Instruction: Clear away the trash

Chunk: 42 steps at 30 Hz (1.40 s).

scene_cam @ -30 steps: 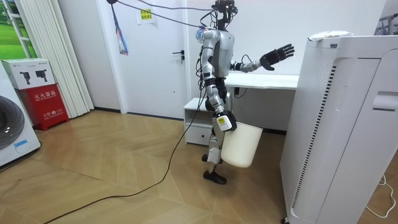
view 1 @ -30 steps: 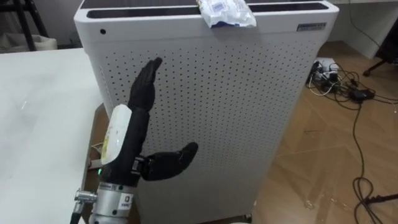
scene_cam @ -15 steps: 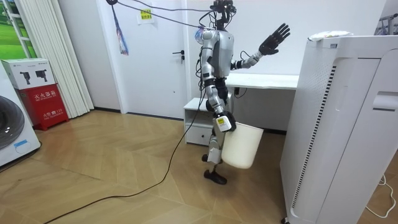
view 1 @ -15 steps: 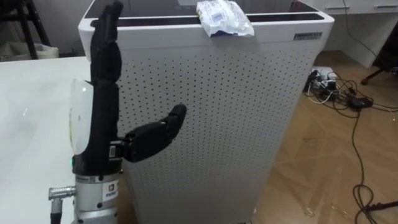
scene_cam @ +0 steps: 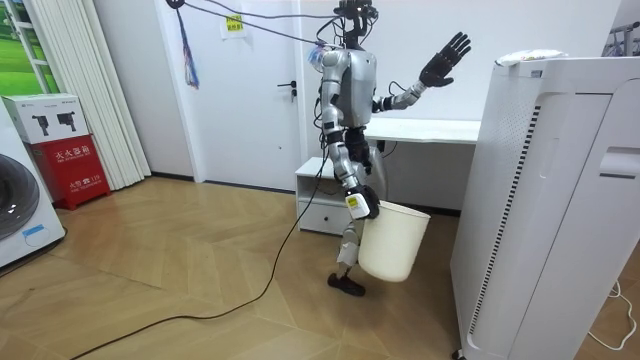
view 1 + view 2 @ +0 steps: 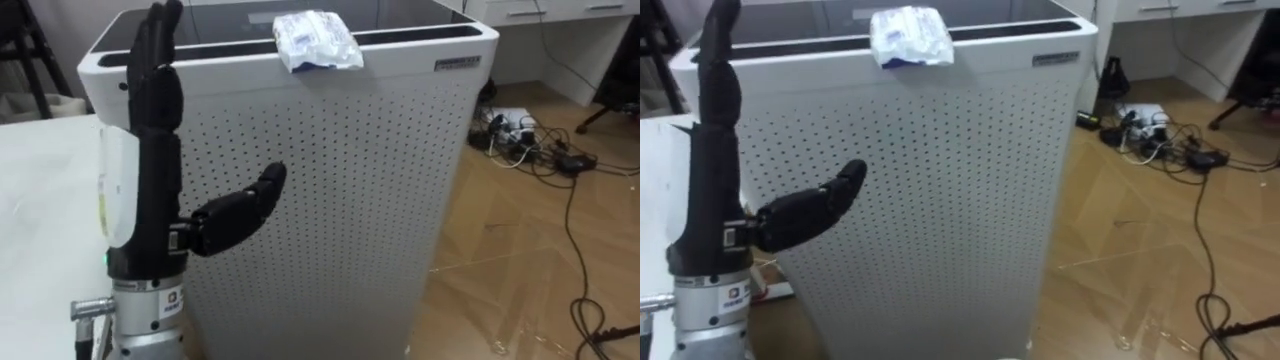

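A crumpled white packet (image 6: 317, 41) lies on the front edge of the top of a tall white perforated appliance (image 6: 340, 200) straight ahead of me. My left hand (image 6: 160, 150) is raised upright in front of the appliance's left corner, open, fingers straight and thumb out to the side, holding nothing. It is left of the packet and apart from it. In the room view my right hand (image 5: 358, 203) hangs low at my side, shut on the rim of a white bin (image 5: 390, 240). The packet (image 5: 530, 57) shows there on the appliance's top.
A white desk (image 6: 40, 200) stands close on my left, with a low drawer unit (image 5: 318, 195) behind me. Cables and a power strip (image 6: 520, 140) lie on the wooden floor to the right of the appliance. In my left eye view they reach right up to the appliance's edge.
My left hand has risen from pointing forward to upright at the height of the appliance's top. The bin has swung forward at my side. The eye view has shifted, so the packet sits further left.
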Available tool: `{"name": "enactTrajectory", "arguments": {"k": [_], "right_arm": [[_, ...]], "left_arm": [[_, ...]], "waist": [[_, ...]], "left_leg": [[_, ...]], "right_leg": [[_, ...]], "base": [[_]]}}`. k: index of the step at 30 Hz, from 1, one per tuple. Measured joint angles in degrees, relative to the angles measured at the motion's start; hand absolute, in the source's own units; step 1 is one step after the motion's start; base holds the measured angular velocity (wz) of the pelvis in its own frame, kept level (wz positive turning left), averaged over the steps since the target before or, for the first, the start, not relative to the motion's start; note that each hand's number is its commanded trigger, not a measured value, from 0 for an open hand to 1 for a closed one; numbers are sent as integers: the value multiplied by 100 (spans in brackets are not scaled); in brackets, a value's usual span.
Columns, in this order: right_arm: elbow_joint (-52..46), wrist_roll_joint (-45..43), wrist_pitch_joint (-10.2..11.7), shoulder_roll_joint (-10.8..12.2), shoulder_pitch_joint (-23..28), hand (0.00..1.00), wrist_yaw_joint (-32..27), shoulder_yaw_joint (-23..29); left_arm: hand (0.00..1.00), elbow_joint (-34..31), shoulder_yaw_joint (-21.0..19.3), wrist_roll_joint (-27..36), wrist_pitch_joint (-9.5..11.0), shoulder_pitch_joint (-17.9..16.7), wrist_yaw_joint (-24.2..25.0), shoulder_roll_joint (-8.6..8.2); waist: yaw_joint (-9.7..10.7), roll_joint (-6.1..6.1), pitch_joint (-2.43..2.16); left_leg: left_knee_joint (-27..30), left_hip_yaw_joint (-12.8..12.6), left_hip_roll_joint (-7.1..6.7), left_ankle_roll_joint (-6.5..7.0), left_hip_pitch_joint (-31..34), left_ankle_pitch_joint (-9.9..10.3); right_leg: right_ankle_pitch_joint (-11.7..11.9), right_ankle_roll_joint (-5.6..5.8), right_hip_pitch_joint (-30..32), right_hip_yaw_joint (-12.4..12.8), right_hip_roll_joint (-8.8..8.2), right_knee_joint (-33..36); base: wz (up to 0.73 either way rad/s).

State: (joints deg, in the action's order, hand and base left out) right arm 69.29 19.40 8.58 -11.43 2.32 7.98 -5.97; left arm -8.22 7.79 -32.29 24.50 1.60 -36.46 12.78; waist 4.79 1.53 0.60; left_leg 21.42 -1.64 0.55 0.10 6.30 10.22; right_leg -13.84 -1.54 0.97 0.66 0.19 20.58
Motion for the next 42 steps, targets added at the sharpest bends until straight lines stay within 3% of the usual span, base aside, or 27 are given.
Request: {"name": "enactTrajectory", "arguments": {"k": [1, 4, 8, 13, 17, 23, 42], "right_arm": [[-6, -1, -1, -1, 15, 100, -13, 52], [-25, -103, -1, 32, 19, 100, -31, 59], [-51, -169, -1, 28, -19, 100, -39, 168], [-71, -204, -19, 53, -64, 100, -33, -12], [-192, -166, -130, 51, -61, 100, -31, -74], [-327, -223, -183, 56, -83, 100, 21, -78], [-318, -305, -216, -8, -130, 100, 97, -115]], "left_arm": [[0, 22, 35, -31, -3, 9, -53, 2], [0, 37, 37, -243, -9, 10, -62, 12], [0, 32, 34, -464, -13, 84, -63, 23], [0, 34, 18, -697, -8, 548, -61, 56], [0, 33, 29, -873, -10, 547, -44, 118], [0, 32, -4, -903, -12, 549, -30, 234], [0, -305, -76, -1120, -55, 547, 69, 251]], "waist": [[17, -32, -18], [26, -29, -10], [96, -114, 1], [-70, -146, 11], [-148, -165, 21], [-196, -228, 39], [-174, -193, 32]], "left_leg": [[-15, -15, -16, 56, -19, 7], [-82, -100, -32, 104, -98, 32], [-143, -139, -68, 137, -103, 105], [-167, -142, -131, 153, -219, 216], [-172, -143, -227, 162, -315, 312], [-149, -158, -231, 232, -287, 370], [-185, -49, -225, 229, -338, 367]], "right_leg": [[14, 23, -47, 1, -11, -96], [41, 51, -116, 10, -52, -252], [7, 98, -103, -85, -120, -296], [-134, 106, -114, -19, -218, -155], [-283, 148, -116, -83, -300, -9], [-286, 195, -122, -170, -316, -16], [-236, 203, -322, -396, -314, -312]], "base": [[-4], [-11], [-3], [-11], [-7], [0], [3]]}}
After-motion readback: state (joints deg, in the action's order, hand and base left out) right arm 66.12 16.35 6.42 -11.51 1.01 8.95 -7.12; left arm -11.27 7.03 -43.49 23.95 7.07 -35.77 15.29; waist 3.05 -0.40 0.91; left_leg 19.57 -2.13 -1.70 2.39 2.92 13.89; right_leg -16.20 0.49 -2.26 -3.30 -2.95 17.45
